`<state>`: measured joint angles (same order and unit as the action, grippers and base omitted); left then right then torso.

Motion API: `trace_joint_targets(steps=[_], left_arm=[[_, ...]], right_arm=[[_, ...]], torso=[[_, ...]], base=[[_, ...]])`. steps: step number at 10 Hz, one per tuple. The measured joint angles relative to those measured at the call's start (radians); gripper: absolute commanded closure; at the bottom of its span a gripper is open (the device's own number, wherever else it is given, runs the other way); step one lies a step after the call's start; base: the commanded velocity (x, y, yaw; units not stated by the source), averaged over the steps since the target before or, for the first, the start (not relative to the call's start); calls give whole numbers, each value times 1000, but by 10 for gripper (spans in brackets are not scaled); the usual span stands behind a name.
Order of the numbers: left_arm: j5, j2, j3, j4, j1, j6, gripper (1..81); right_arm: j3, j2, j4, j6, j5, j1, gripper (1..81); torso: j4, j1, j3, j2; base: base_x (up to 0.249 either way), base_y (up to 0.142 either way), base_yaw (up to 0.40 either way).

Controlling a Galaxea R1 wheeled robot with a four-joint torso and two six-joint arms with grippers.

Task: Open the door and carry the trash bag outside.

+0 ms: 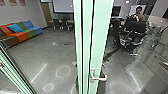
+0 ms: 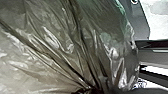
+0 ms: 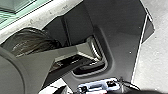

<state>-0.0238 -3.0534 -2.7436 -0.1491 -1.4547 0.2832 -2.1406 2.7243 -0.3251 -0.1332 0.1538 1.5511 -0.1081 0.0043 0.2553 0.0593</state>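
Trash bag [image 2: 57, 47]: dark, thin, shiny plastic, close up at the left wrist. Long creases draw together into a tight gather; light catches the folds. Also seen from the right wrist, a dark bulge past the robot's grey bodywork, near a pale ledge [image 3: 27, 22].

Left gripper: cannot tell how it is set, nor whether it is clamped on the bag. Right gripper: cannot tell either.

Head view: pale green door frame [image 1: 98, 42], upright, with a lever handle [image 1: 98, 78] sticking out sideways from it. Cannot tell whether the door is ajar. A second green frame [image 1: 15, 71] slants across the near left corner.

Room: grey floor [image 1: 55, 60] with bright rings and streaks of light. Sofa [image 1: 22, 36] on the left in orange, green, blue and brown (cheerful thing, blue cushion [image 1: 15, 28] and all). White screen [image 1: 63, 6] at the back, dark chairs [image 1: 65, 23] below it. On the right, a person [image 1: 140, 15] behind a black office chair [image 1: 135, 28].
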Motion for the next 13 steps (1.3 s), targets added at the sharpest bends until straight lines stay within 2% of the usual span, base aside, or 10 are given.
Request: trace_joint_targets(steps=[4,8,10,11,13], left_arm=[[-2,-11,0,0,0,0,811],[-2,-13,0,0,0,0,811],[-2,-24,-1,0,0,0,811],[-2,-28,-1,0,0,0,811],[-2,-30,-1,1,3,0,811]], right_arm=[[363,-230,0,3,50,-9,10],[586,-546,-3,3,138,-5,10],[720,-639,-3,3,187,0,10],[782,-668,-3,3,194,-4,10],[873,-731,-3,3,179,-74,10]], torso=[[0,0,0,0],[0,0,0,0],[0,0,0,0],[0,0,0,0],[0,0,0,0]], base=[[0,0,0],[0,0,0],[0,0,0],[0,0,0],[0,0,0]])
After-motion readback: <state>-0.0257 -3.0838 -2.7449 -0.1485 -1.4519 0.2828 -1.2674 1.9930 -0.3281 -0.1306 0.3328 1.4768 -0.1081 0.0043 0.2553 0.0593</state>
